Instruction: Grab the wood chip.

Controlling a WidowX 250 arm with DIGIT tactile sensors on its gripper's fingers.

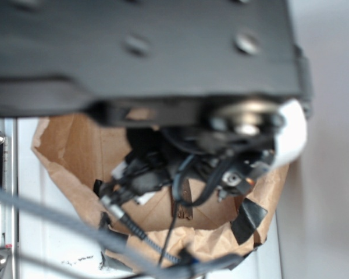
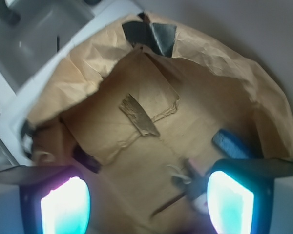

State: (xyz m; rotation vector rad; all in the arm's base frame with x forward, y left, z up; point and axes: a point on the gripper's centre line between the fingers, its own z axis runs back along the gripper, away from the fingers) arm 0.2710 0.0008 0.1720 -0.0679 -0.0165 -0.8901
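In the wrist view the wood chip [image 2: 139, 115], a flat dark-brown sliver with streaky grain, lies on the brown paper floor of the torn bag [image 2: 112, 141], partly over a paper flap. My gripper [image 2: 147, 209] hangs above the bag floor, nearer the camera than the chip, open, with nothing between its glowing pads [image 2: 66, 207]. The chip sits well ahead of the fingertips, roughly centred between them. In the exterior view the blurred arm [image 1: 145, 52] and its cables cover most of the bag [image 1: 75, 151].
A grey plush mouse [image 2: 190, 179] lies just inside the right finger. A blue object [image 2: 233, 144] rests beyond it. Black tape [image 2: 151, 35] marks the bag's far rim, and a dark piece [image 2: 85, 158] sits at the left. A grey-white tray [image 2: 34, 44] lies outside the bag.
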